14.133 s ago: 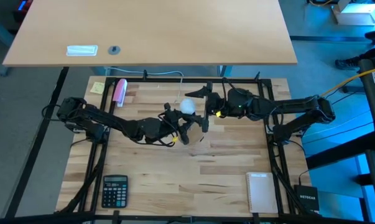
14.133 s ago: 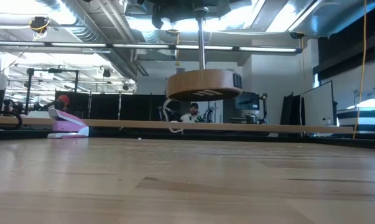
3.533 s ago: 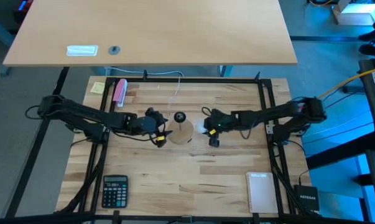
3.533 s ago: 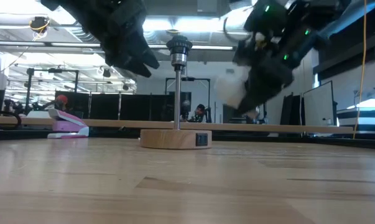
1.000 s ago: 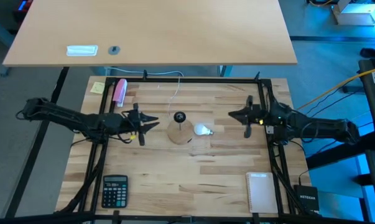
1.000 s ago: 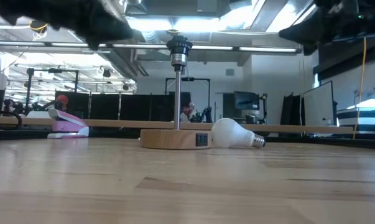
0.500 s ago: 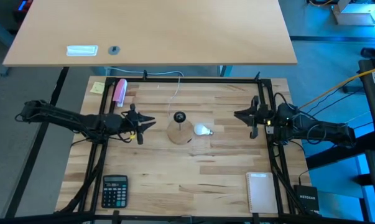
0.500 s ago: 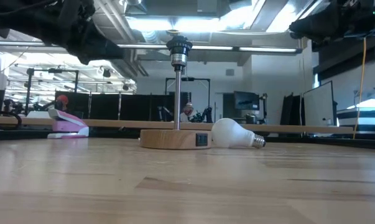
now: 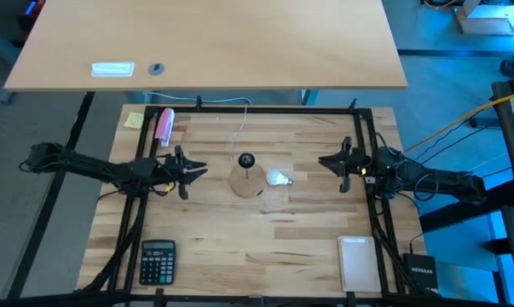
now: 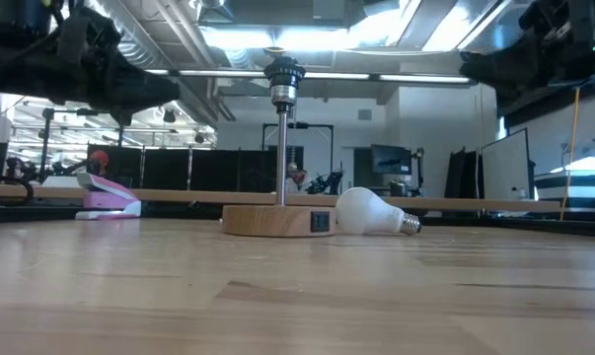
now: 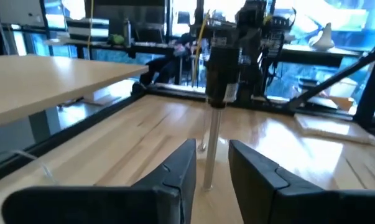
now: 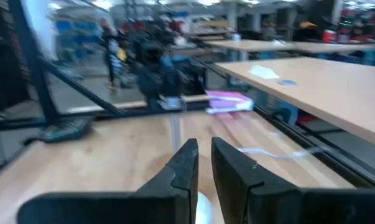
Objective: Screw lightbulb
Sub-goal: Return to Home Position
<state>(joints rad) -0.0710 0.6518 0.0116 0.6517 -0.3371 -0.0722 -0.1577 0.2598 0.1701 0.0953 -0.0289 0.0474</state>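
Note:
The lightbulb (image 9: 279, 179) (image 10: 373, 212), white and frosted, lies on its side on the wooden table. Its globe is beside the lamp stand's round wooden base (image 9: 248, 182) (image 10: 276, 220), and its silvery screw end points toward the table's right edge. The stand's thin pole carries a black socket (image 10: 283, 75) (image 11: 223, 68) at its top. My left gripper (image 9: 197, 171) (image 11: 212, 163) hovers left of the stand, open by a narrow gap. My right gripper (image 9: 328, 162) (image 12: 204, 163) hovers right of the bulb, nearly shut. Neither holds anything.
A calculator (image 9: 158, 260) lies near the front left and a white notepad (image 9: 356, 263) near the front right. A pink stapler (image 9: 164, 125) and a yellow note (image 9: 135, 120) sit at the far left. A white cord (image 9: 240, 128) runs from the far edge toward the stand.
My left gripper has drawn back toward the table's left edge, away from the stand. My right gripper has shifted a little toward the right edge. The bulb and the stand have stayed where they were.

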